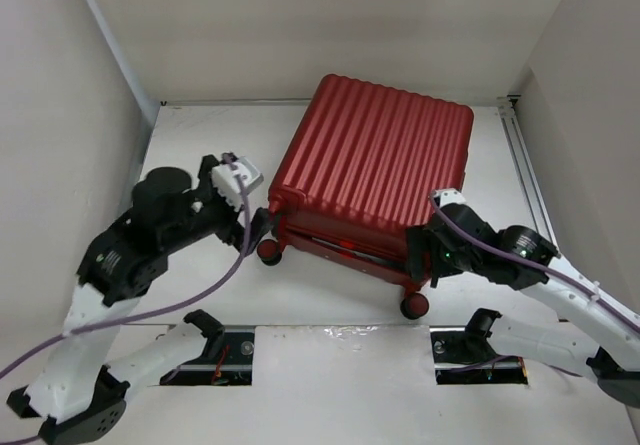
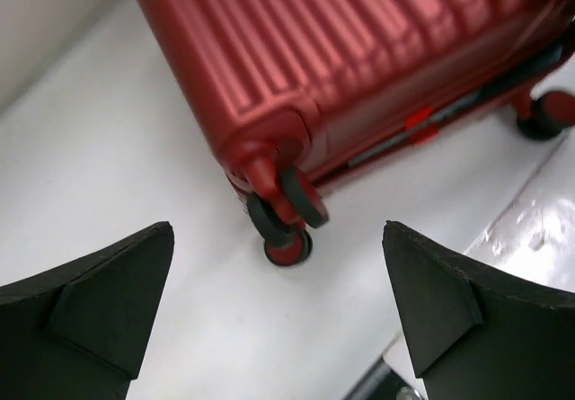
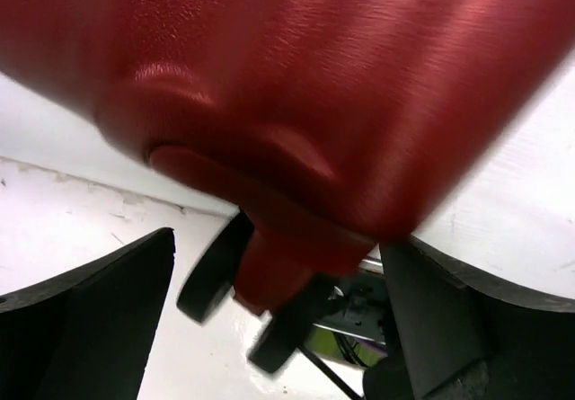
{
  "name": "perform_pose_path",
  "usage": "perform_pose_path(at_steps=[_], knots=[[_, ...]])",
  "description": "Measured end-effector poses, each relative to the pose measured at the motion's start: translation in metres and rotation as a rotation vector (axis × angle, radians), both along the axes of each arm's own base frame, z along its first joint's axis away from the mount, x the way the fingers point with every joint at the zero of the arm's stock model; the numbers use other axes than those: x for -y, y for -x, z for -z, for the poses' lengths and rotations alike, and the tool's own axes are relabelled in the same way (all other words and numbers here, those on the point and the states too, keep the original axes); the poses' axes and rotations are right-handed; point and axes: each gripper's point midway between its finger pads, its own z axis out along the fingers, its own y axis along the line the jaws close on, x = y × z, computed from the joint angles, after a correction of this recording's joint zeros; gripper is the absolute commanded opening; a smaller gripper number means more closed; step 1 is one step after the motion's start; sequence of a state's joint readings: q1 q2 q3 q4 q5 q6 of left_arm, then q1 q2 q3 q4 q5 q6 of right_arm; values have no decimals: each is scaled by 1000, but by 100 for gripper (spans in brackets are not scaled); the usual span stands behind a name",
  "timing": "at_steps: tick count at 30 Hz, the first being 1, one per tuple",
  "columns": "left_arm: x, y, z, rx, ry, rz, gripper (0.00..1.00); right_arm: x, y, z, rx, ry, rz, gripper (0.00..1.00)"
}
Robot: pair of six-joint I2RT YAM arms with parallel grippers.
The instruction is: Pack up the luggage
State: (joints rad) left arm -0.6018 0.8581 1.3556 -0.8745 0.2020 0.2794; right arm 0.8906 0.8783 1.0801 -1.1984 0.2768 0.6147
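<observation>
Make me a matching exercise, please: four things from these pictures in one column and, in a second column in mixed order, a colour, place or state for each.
Column one
A. luggage
B. left gripper
C. right gripper
D. table

Column two
1. white surface
2. open, by the luggage's right near corner
3. dark red, ribbed shell
4. open, by the luggage's left near corner

Pairs: A-3, B-4, C-2, D-1.
</observation>
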Motion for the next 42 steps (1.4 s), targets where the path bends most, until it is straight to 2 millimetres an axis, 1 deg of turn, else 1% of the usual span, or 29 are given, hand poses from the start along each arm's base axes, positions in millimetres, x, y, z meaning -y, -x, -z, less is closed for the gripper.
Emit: perform_pose_path(at_steps=[1,2,3,4,5,6,7,9,11,12,14,17,19,20,21,22,25,26,27,29,30,33,34,35,37,38,39,40,42], knots=[[-3,3,-15,43,30,-1,100,-2,0,5,-8,4,-5,100],[-4,5,-25,74,52,-4,100,-5,-1,10,-14,7,-8,100],[-5,4,-30,86,60,-7,100,-7,-1,16,-24,12,-11,98],[-5,3,-29,87,58,-11,100,-9,-2,20,-32,21,-12,92],[-5,0,-23,73,45,-18,100,-8,-2,25,-40,32,-11,87],[-4,-5,-12,48,23,-28,100,-7,-2,28,-42,39,-8,80],[-3,-9,1,16,-3,-35,100,-6,-2,29,-41,41,0,60],[-2,-16,25,-40,-51,-48,100,-2,-7,30,-22,54,32,41],[-1,-24,46,-89,-93,-68,100,0,-14,31,-6,75,42,24],[-2,-27,52,-103,-103,-78,100,3,-16,33,-10,95,38,21],[-6,-31,52,-96,-102,-109,100,8,-23,39,-27,139,34,14],[-14,-40,39,-36,-75,-177,100,18,-36,47,-67,189,51,9],[-21,-46,31,-4,-62,-225,97,22,-45,48,-85,210,47,3],[-25,-50,29,7,-60,-248,96,24,-51,47,-94,219,36,3],[-28,-53,28,16,-59,-273,93,25,-59,45,-96,227,23,0],[-32,-57,27,22,-59,-299,86,26,-67,43,-95,232,11,0],[-43,-69,26,26,-57,-374,67,27,-95,35,-99,245,-26,0],[-46,-73,26,25,-51,-396,57,27,-106,32,-96,247,-37,0],[-50,-78,26,24,-44,-419,53,25,-116,30,-90,250,-51,0],[-62,-88,26,18,-32,-472,45,23,-138,25,-70,251,-67,0],[-70,-93,27,11,-23,-503,43,20,-148,23,-55,247,-75,0],[-92,-109,32,-12,20,-567,43,15,-175,21,-6,221,-90,0],[-102,-114,38,-18,35,-580,45,13,-181,21,7,209,-98,0],[-107,-118,48,-36,45,-578,46,12,-186,21,17,199,-103,0],[-111,-121,78,-79,58,-546,47,11,-192,20,33,180,-114,0],[-109,-120,100,-110,58,-510,50,11,-193,19,36,171,-119,0],[-102,-115,123,-148,60,-460,52,11,-194,19,36,165,-121,0],[-93,-110,145,-177,72,-402,52,12,-194,19,35,159,-125,0],[-78,-95,181,-213,99,-306,53,12,-194,18,35,151,-130,0]])
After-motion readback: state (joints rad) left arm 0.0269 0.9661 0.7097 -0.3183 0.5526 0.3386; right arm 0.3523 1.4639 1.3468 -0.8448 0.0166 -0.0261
